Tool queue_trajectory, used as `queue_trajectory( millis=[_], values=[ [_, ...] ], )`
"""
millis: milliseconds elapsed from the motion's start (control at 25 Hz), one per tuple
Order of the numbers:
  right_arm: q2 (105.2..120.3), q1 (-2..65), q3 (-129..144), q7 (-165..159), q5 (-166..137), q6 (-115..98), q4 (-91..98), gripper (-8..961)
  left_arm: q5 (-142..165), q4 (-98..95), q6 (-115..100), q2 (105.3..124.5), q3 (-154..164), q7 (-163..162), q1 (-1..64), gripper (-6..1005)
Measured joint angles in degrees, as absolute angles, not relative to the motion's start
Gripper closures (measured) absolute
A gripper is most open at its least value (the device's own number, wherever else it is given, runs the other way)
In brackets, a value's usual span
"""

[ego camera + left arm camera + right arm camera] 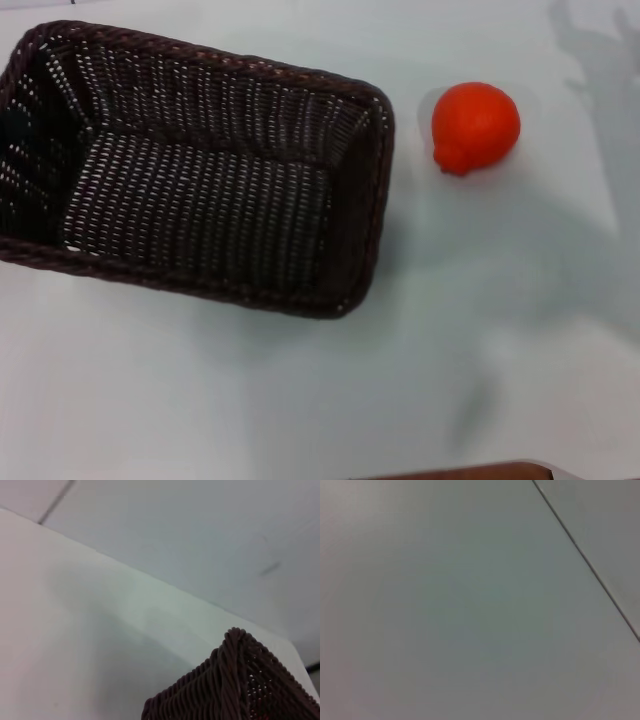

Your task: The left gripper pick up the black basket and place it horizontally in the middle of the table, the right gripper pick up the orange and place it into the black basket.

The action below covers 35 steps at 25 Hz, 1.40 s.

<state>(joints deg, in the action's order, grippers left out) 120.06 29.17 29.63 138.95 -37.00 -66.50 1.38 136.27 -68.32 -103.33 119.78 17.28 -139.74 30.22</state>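
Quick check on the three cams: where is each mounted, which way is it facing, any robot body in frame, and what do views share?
Head view: on the robot's head, facing forward and down at the black basket, the orange to its right, and the table; no arm shows.
Left wrist view: on the left wrist, low beside a basket corner, looking across the table; no hand shows.
Right wrist view: on the right wrist, facing a plain pale surface crossed by a dark line; no hand shows.
Shared: head and left wrist views both show the basket.

a: non-task items, head view?
b: one brown strip [460, 472] at the near frame edge.
a: wrist views?
b: left: pale grey surface [190, 525] carrying a dark seam [56, 502] and a short dark mark [270, 569]. right: plain grey background [445, 605] crossed by one thin dark line [585, 562].
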Motion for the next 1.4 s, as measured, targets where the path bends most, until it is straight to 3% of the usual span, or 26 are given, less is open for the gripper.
queue_trajectory(
  millis=[480, 1400],
  values=[
    [119.97, 29.09, 29.01, 138.95, -37.0, -65.73, 1.46, 128, 134.55, -66.06, -95.82, 123.9, 16.99, -140.77, 27.91, 814],
    [119.85, 29.27, 28.96, 138.95, -37.0, -64.87, 1.84, 129, 128.98, -56.57, -91.46, 124.43, 18.36, -139.86, 24.94, 813]
  ],
)
